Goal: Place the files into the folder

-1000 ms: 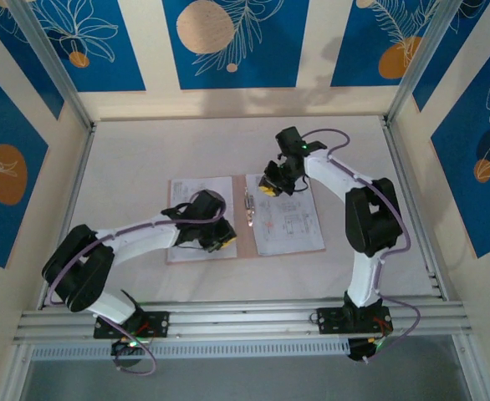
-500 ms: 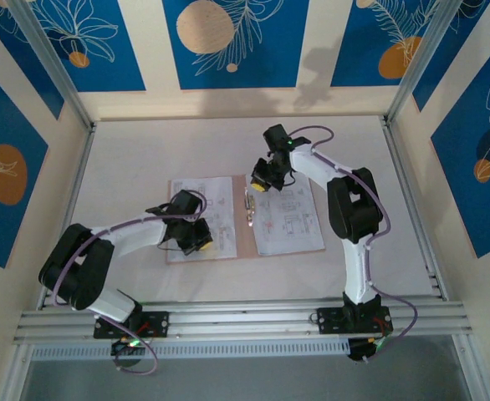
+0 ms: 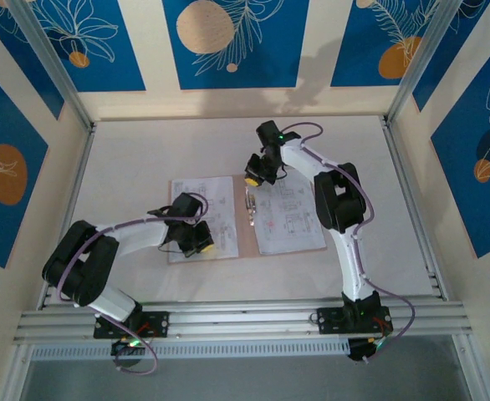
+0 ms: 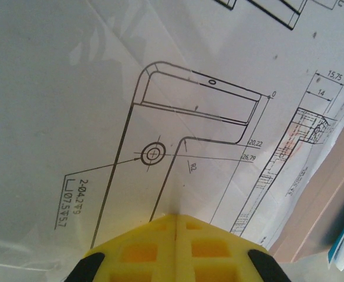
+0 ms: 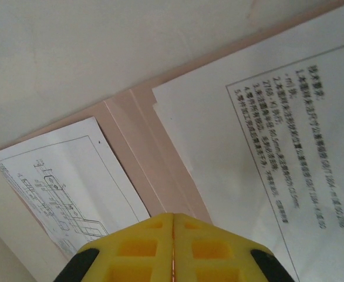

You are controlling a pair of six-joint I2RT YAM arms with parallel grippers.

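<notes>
The pinkish-tan folder [image 3: 243, 241] lies open and flat in the middle of the table. White printed files lie on both leaves: one sheet [image 3: 196, 200] on the left, one [image 3: 291, 219] on the right. My left gripper [image 3: 203, 245] is shut, its yellow tips [image 4: 176, 215] pressed on the left sheet [image 4: 101, 88]; a faint ridge runs up the paper from them. A cyan-blue sheet's edge [image 4: 343, 247] peeks out beside the folder [image 4: 319, 211]. My right gripper [image 3: 251, 178] is slightly open with nothing visibly between its pads, its tips [image 5: 173, 215] on the folder's spine [image 5: 154, 158] near the top edge.
A metal fastener [image 3: 248, 205] lies along the spine. The pale table [image 3: 145, 150] is walled by patterned panels, with metal rails [image 3: 245, 322] along the near edge. In the right wrist view, bare table [image 5: 101, 47] lies beyond the folder's top edge.
The left gripper has closed and the right one has narrowed. The left one slid left across the lower part of the left sheet. The right one moved left from the right sheet's top to the spine.
</notes>
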